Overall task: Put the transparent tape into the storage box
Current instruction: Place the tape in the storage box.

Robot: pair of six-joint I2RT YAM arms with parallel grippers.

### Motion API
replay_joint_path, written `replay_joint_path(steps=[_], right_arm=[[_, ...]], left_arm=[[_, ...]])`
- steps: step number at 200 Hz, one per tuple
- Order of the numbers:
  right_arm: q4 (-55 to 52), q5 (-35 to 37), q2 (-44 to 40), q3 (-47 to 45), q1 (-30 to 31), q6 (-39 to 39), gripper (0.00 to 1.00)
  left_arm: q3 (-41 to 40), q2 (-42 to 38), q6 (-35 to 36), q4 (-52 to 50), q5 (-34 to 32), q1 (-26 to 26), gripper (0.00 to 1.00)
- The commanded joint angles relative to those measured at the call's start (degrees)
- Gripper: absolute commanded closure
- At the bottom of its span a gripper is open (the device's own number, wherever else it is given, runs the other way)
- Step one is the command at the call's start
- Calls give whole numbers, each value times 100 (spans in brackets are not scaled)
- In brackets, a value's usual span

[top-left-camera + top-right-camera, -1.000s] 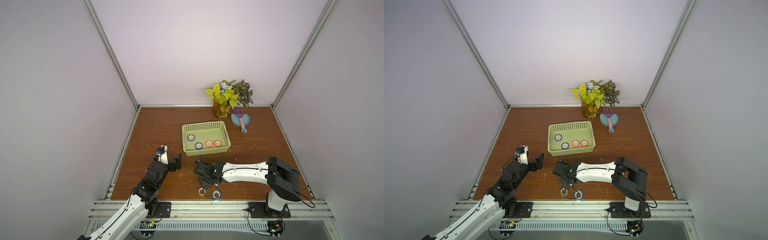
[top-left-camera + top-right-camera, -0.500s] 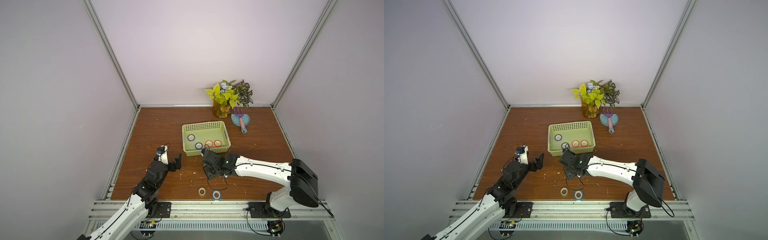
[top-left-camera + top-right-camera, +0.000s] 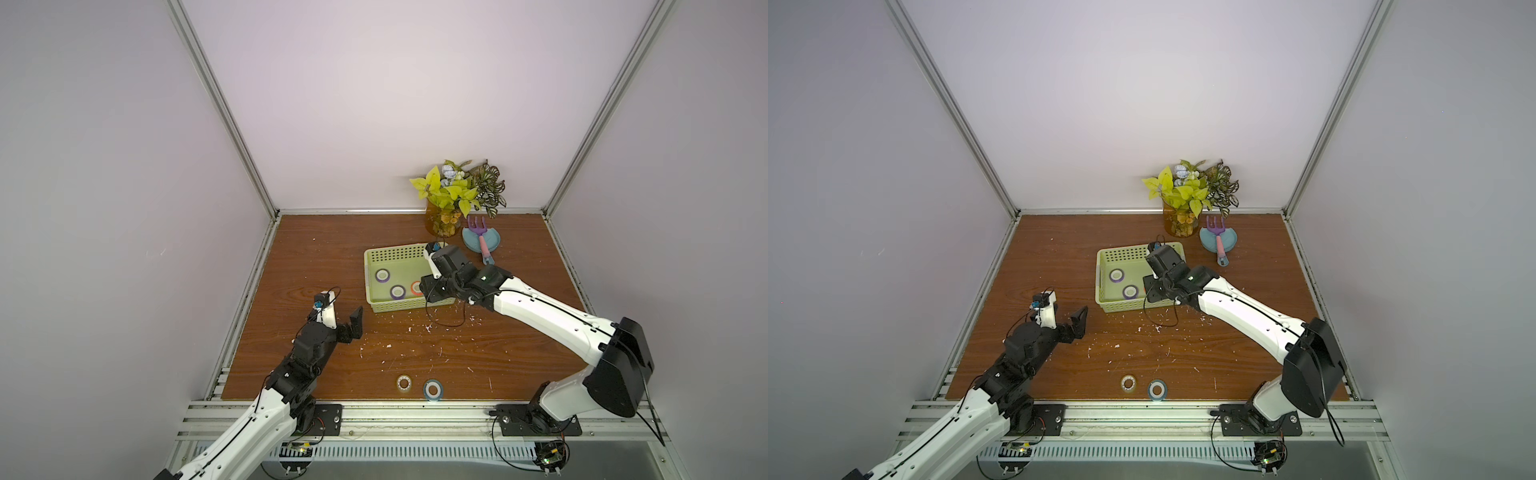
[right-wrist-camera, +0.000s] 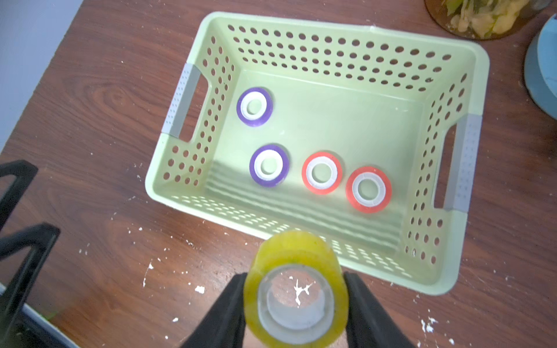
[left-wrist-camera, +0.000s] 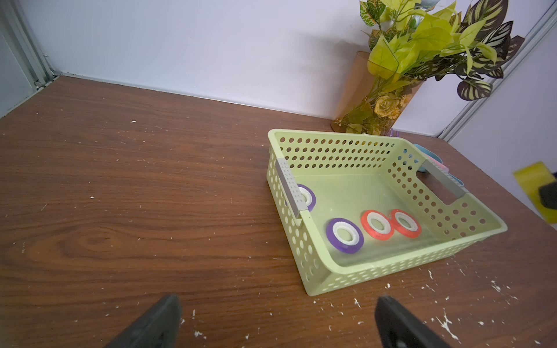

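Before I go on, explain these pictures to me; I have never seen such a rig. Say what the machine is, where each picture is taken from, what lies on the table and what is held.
These are two robot arms mounted at the front of a wooden table. Each ends in a two-fingered gripper. Two pictures look down from two cameras overhead. The other two come from a camera on each wrist.

On the table stands a green box with two purple rolls and two red rolls inside. A pale roll and a blue roll lie near the front edge. At the back are a plant and a dish with a toy rake.

The right gripper is shut on a yellowish clear tape, by the box's near wall. The left gripper is open and empty.
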Motion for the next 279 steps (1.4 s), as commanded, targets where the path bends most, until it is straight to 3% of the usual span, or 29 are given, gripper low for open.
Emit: replay_joint_path(steps=[1,148,279], right_arm=[[259,-232,398,453,-103,-321,48],[111,-8,3436,3176,-212,-541,49],[-2,11,4156,3571,-421,-473,49]], left_arm=[[-38,-40,14,145,-95,65,1],[-56,-93,38,160,-94,60,1],[-65,-146,45,134,-119,60,1]])
